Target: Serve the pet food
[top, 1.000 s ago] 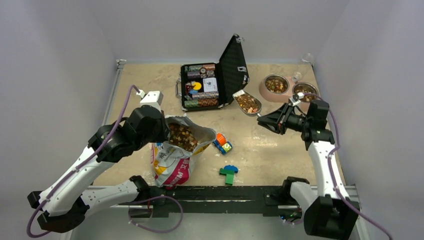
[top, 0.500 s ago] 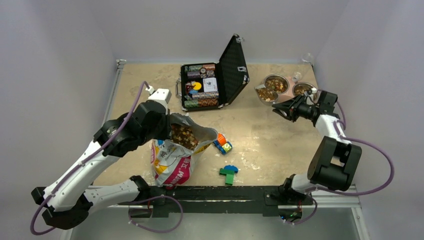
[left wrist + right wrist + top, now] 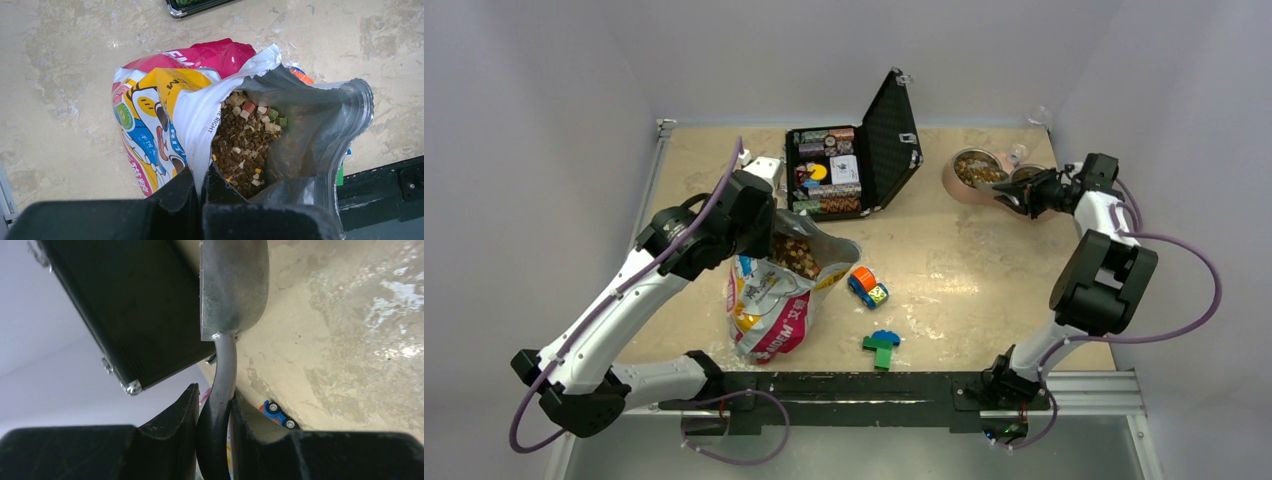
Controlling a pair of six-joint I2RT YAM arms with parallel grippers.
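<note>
Left pincer (image 3: 200, 176): fully closed, pinching the white upper rim of the bag (image 3: 150, 120). Bag mouth gaping, bag propped on the table (image 3: 944, 280) at the left-arm side.

Pet food (image 3: 245, 150): heaped inside the bag; more visible in the metal bowl (image 3: 972, 168) at the far right of the table.

Right pincer (image 3: 214, 407): narrowly parted, clamped on the dark handle of the metal scoop (image 3: 232, 285), over the bowl area. Scoop back toward the wrist camera; contents not discernible.
</note>
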